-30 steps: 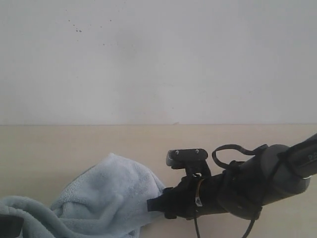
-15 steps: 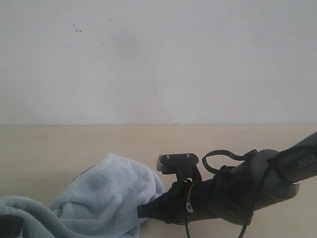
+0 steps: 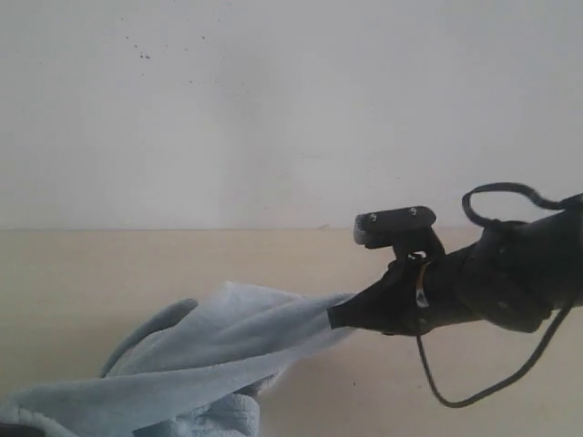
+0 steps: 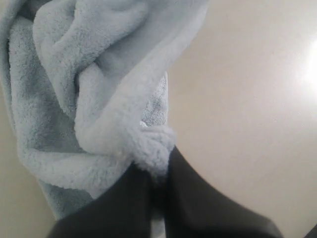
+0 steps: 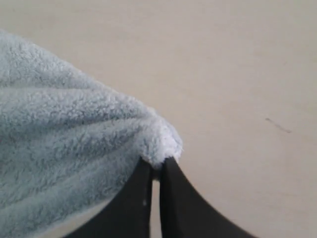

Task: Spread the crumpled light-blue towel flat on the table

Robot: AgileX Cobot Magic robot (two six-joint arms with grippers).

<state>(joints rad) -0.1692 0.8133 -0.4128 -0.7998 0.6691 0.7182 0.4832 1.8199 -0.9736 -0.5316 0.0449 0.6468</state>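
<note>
The light-blue towel lies bunched at the lower left of the exterior view, with one fold drawn out taut toward the right. My right gripper is shut on that fold's tip, lifted a little off the table. Up close, a fluffy corner of the towel is pinched between the right gripper. My left gripper is shut on a thick rolled edge of the towel; in the exterior view it is cut off at the lower left corner.
A white wall meets the table along its far edge. Bare beige tabletop lies under the right arm, whose black cable hangs in a loop. Bare tabletop shows in the right wrist view.
My right gripper closed on the towel's edge, then pulled up and to the right, stretching a fold out of the heap. The heap is still bunched. The left gripper keeps its hold.
</note>
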